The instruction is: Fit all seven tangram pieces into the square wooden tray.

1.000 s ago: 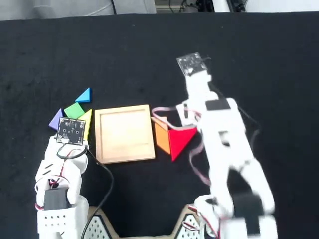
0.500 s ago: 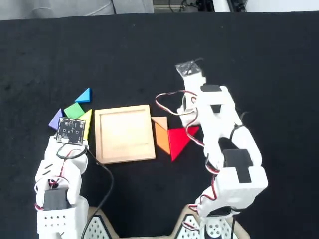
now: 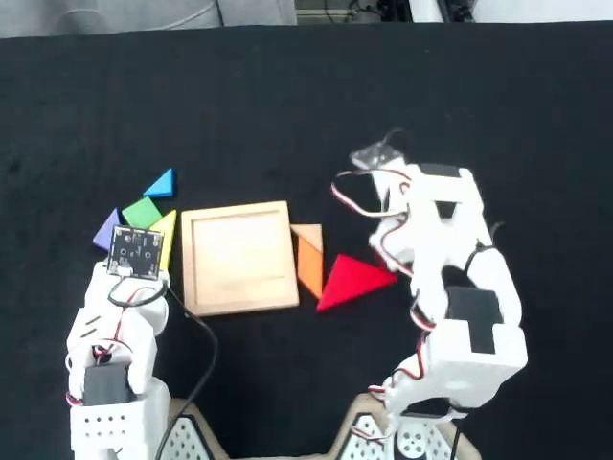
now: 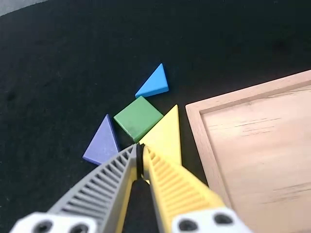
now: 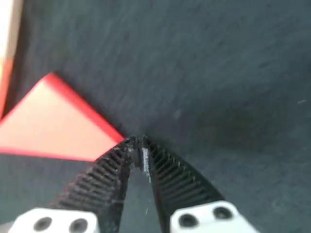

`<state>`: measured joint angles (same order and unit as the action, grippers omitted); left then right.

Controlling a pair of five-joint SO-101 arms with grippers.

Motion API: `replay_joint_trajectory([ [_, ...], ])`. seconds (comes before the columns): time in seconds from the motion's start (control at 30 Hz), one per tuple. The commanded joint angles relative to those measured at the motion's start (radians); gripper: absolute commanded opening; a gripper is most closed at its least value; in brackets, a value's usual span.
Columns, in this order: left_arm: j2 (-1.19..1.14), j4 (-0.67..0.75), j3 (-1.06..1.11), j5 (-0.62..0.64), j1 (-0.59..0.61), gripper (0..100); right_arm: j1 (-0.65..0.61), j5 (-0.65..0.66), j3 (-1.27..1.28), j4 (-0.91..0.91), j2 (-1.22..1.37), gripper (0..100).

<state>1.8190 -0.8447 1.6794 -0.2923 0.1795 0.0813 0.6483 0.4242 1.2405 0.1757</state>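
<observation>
Left gripper (image 4: pixel 140 156) first: the jaws are pressed together with nothing between them. The tips sit right where the edge of the yellow triangle (image 4: pixel 165 136) meets the near corner of the green square (image 4: pixel 138 118); I can't tell if they actually touch either one. Just off the grey finger's side of the tips is the purple triangle (image 4: pixel 103 143), lying alongside the green square. Farther out past the green square is the blue triangle (image 4: pixel 154 83), almost corner to corner with it. On the yellow finger's side, the wooden tray (image 4: pixel 194 131) lies just beside the yellow triangle, with only a thin strip of black cloth (image 3: pixel 287 96) between them.

Right gripper (image 5: pixel 141 144): jaws together here too, gripping nothing. The tips are down at the cloth, right on the sharp corner of the red triangle (image 5: pixel 53 126), and the rest of that piece spreads away from the tips toward the tray. In the high view, beyond the red triangle from this gripper, there's an orange piece (image 3: pixel 311 270) with a pale piece (image 3: pixel 308 234) at its far end, both right along the tray's nearer side. The red one is right up against the orange one, though I can't tell if they touch.

Every piece I can see is lying on the cloth outside the tray.
</observation>
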Motion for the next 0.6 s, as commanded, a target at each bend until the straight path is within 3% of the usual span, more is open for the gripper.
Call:
replay_joint_trajectory([
  [0.0,0.006,0.015,0.019,0.005,0.008,3,0.012,0.114,-0.027,0.110,-0.016,1.1],
  [0.13,0.006,0.015,0.019,0.005,0.010,3,0.012,0.206,0.050,0.123,-0.153,1.1],
  [0.3,0.006,0.014,0.019,0.003,0.010,3,-0.011,0.255,0.226,0.100,-0.588,1.1],
  [0.43,0.006,0.014,0.019,0.003,0.010,3,-0.149,0.255,0.453,0.014,-0.932,1.2],
  [0.57,0.006,0.014,0.019,0.003,0.010,3,-0.252,0.249,0.487,0.078,-0.992,7.0],
])
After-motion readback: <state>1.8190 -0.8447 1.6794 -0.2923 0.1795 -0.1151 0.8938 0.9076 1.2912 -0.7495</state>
